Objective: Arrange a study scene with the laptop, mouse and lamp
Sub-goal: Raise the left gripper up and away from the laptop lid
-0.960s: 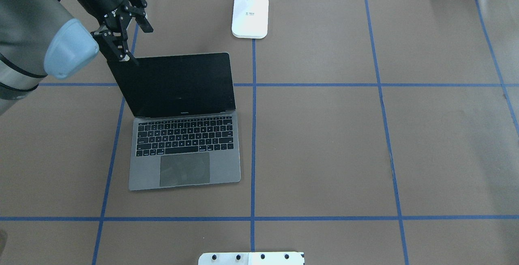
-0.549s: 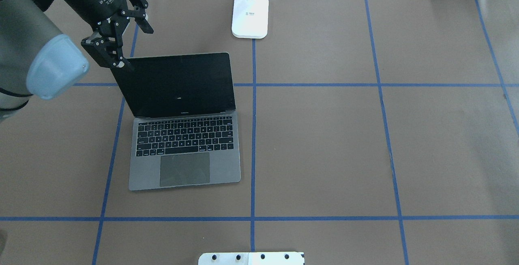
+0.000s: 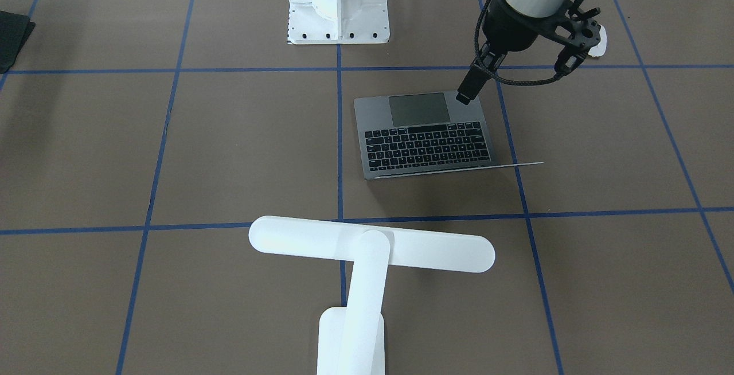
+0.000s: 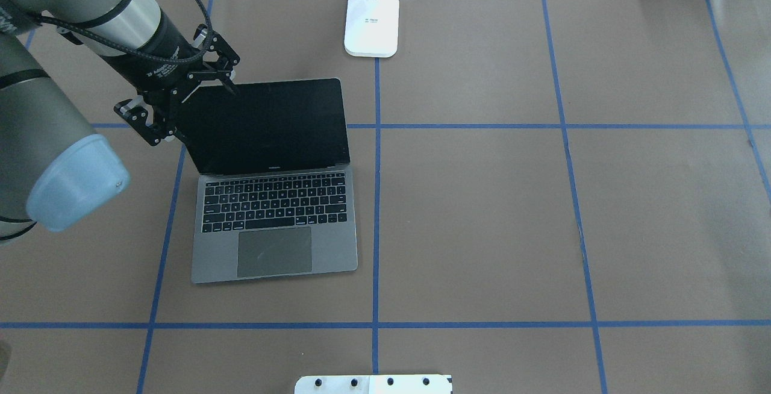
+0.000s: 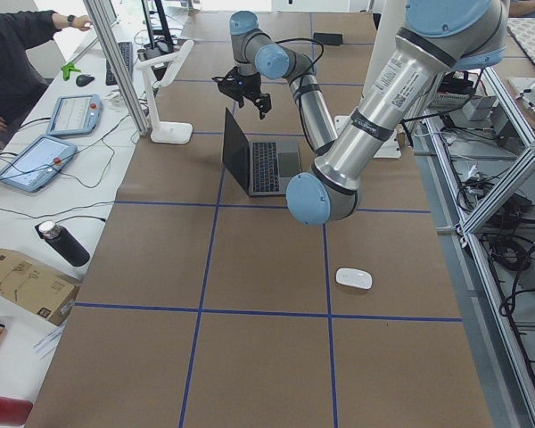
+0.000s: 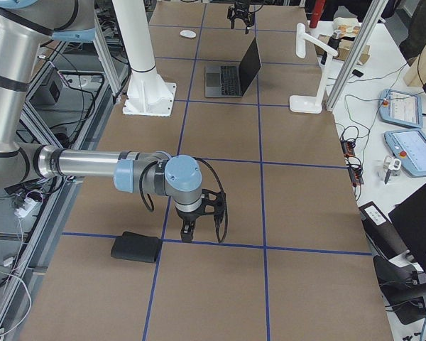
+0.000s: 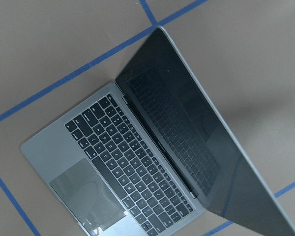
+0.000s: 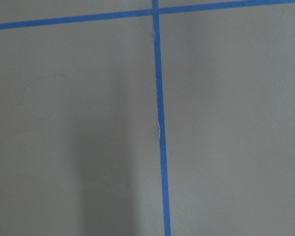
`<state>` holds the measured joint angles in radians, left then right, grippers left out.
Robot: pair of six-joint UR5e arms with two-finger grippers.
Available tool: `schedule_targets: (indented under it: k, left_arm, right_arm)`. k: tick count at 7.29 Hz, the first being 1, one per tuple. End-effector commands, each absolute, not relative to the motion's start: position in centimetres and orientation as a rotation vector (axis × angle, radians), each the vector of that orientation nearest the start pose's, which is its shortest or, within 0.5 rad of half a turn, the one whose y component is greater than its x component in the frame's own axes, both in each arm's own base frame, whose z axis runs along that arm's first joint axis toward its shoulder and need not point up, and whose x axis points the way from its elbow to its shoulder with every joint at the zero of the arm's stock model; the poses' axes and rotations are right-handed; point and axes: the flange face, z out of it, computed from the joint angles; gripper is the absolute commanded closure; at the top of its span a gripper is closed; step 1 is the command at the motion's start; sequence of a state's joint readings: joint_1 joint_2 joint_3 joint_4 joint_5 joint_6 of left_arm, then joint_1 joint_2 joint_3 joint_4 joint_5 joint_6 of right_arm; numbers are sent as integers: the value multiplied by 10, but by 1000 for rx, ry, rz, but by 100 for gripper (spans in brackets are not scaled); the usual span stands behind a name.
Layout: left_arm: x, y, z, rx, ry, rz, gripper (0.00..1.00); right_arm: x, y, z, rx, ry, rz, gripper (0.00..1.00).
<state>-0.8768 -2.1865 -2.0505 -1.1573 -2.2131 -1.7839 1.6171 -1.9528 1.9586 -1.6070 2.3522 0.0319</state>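
Note:
The laptop (image 4: 274, 243) stands open on the left half of the table, its dark screen upright and its keyboard (image 7: 132, 162) filling the left wrist view. My left gripper (image 4: 190, 108) hovers open above the lid's left corner, one finger on each side of that corner and clear of it (image 3: 516, 77). The white mouse (image 5: 354, 278) lies on the mat on my left, apart from the laptop. The white lamp (image 3: 371, 246) stands at the table's far edge, its base (image 4: 371, 23) beyond the laptop. My right gripper (image 6: 199, 227) points down at bare mat; it is open.
A white flanged pedestal (image 3: 338, 19) stands at the robot's edge of the table. A flat black pad (image 6: 136, 246) lies beside the right gripper. Blue tape lines cross the brown mat. A person and tablets (image 5: 36, 160) are at the side bench.
My left gripper has turned and slid toward the robot along the lid's left edge, staying open. The laptop and lamp have not moved.

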Motion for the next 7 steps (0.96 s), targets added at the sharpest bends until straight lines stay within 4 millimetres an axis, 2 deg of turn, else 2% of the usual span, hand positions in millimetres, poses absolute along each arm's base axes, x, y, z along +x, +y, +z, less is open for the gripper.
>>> schedule_targets:
  k: [1, 2, 3, 4, 5, 7]
  left_arm:
    - [294, -465, 188, -287, 835, -587, 0]
    - [290, -465, 204, -244, 824, -481, 0]
    - [286, -468, 212, -228, 817, -452, 0]
    - [283, -469, 212, -223, 819, -450, 0]
    - [284, -468, 211, -222, 821, -447, 0]
    - [281, -468, 209, -207, 829, -426, 0]
  right_arm:
    - [79, -314, 639, -47, -766, 92, 1]
    - [77, -298, 651, -82, -779, 95, 1]
    - [75, -280, 666, -94, -802, 36, 1]
    - [70, -267, 686, -78, -877, -80, 1]
    - [64, -260, 704, -82, -961, -122, 1]
    - [39, -267, 722, -104, -1000, -272, 1]
